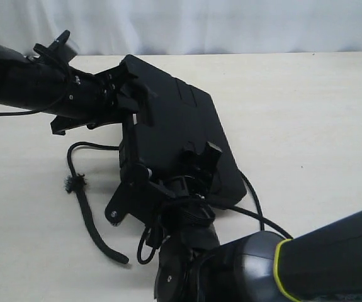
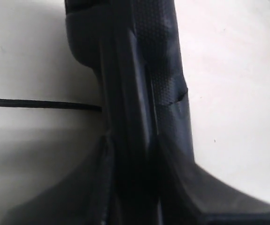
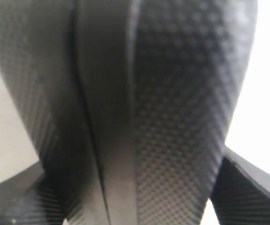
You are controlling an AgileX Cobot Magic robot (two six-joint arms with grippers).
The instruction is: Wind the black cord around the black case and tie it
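Note:
The black case (image 1: 181,126) is held tilted above the table, gripped at one edge. My left gripper (image 1: 129,94) is shut on its far left edge, and my right gripper (image 1: 193,165) is closing on its near edge. The left wrist view shows the case's edge (image 2: 144,93) running between the fingers (image 2: 219,197). The textured case (image 3: 181,103) fills the right wrist view between the fingers (image 3: 252,187). The black cord (image 1: 89,217) lies on the table to the left, with its frayed tuft (image 1: 73,182) beside the case. A stretch of cord (image 2: 41,104) runs up to the case's edge.
The pale table (image 1: 306,113) spreads to the right and behind the case. A white backdrop (image 1: 231,25) closes the far side. Thin black lines (image 1: 256,207) curve out from under the case on the right; whether they are cord or arm cable I cannot tell.

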